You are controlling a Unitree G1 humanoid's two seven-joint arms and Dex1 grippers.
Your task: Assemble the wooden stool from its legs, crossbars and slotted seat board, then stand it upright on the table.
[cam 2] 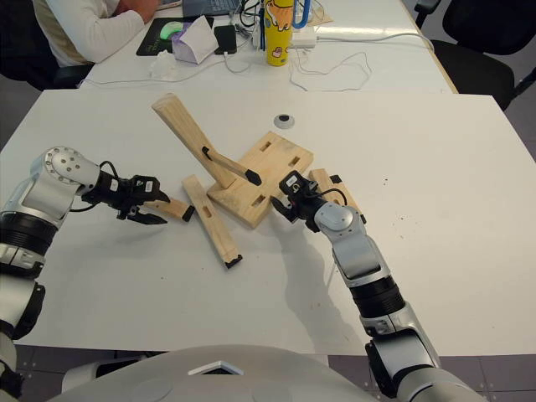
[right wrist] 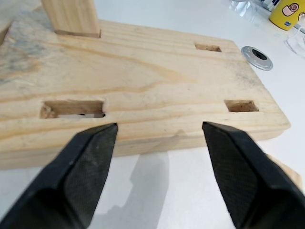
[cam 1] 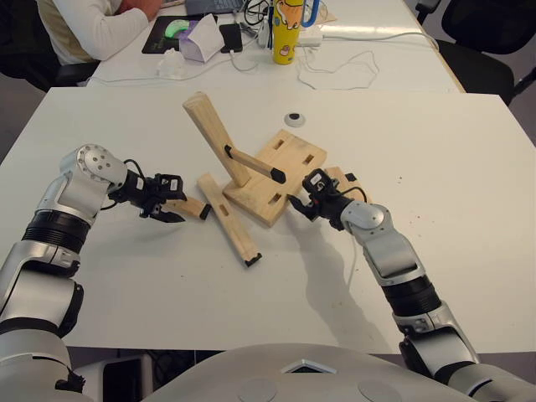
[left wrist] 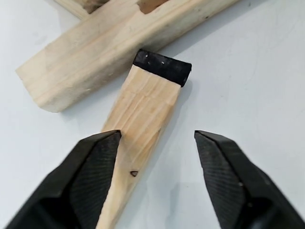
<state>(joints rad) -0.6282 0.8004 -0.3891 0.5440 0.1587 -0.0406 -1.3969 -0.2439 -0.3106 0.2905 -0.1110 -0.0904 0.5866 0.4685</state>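
Left hand (left wrist: 157, 136), open, straddles a black-tipped crossbar (left wrist: 147, 100); right hand (right wrist: 159, 126), open, faces the edge of the seat board (right wrist: 143, 71).

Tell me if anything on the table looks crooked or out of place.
Yes. The pale wooden leg slotted into the flat wooden seat board leans steeply rather than standing square, and the black-tipped crossbar in its side juts out with its free end joined to nothing.
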